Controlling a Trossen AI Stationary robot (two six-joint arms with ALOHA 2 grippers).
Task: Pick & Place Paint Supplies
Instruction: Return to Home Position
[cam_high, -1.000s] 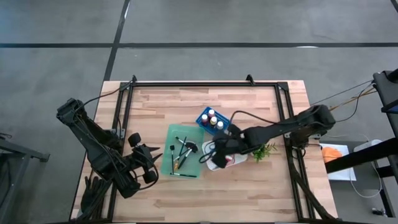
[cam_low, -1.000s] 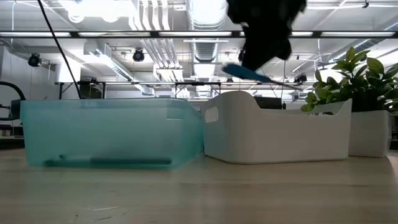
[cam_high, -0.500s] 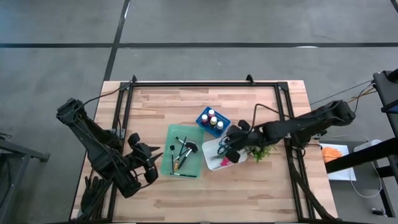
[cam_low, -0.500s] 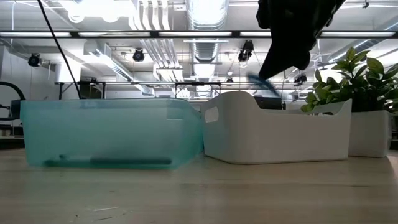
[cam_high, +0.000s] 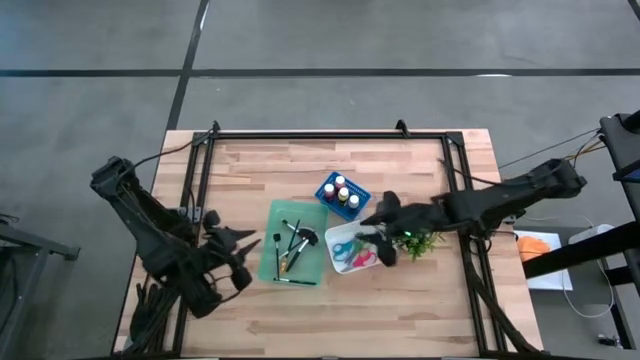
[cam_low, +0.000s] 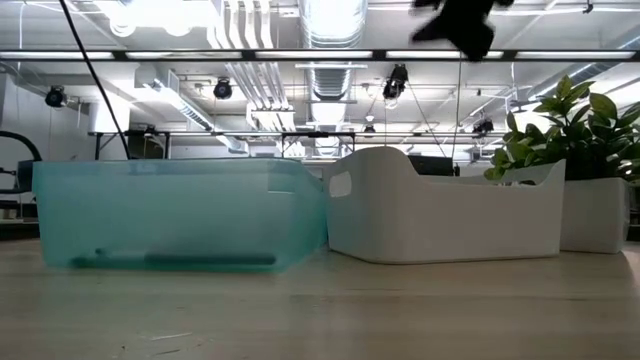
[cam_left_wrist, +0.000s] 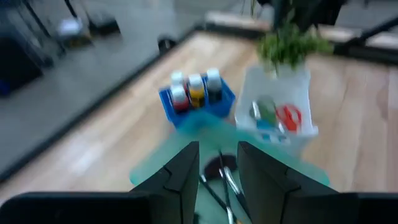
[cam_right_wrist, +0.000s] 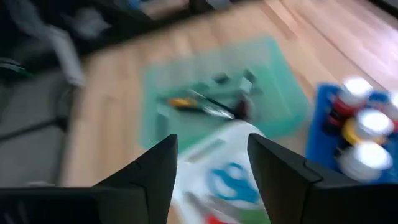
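A white bin (cam_high: 338, 262) right of table centre holds green scissors (cam_left_wrist: 264, 111), red scissors (cam_left_wrist: 288, 116) and blue scissors (cam_right_wrist: 227, 180). A teal tray (cam_high: 272, 262) to its left holds several dark-handled brushes (cam_high: 296, 243). A blue tray (cam_high: 326, 188) behind them holds several paint bottles (cam_high: 341, 194) upright. My right gripper (cam_high: 375, 235) hangs open above the bin's right side with nothing between its fingers (cam_right_wrist: 158, 168). My left gripper (cam_high: 245, 245) hovers open and empty left of the teal tray.
A small leafy plant (cam_high: 421, 242) in a white pot stands just right of the white bin, under my right arm. A black frame (cam_high: 300, 136) runs along the table's far, left and right sides. Bare wood lies along the near edge.
My right gripper has opened and let go of the blue scissors, which have fallen into the white bin. It has then drawn back toward the table's right edge and risen, tipping more toward level. My left gripper has rolled a little in place.
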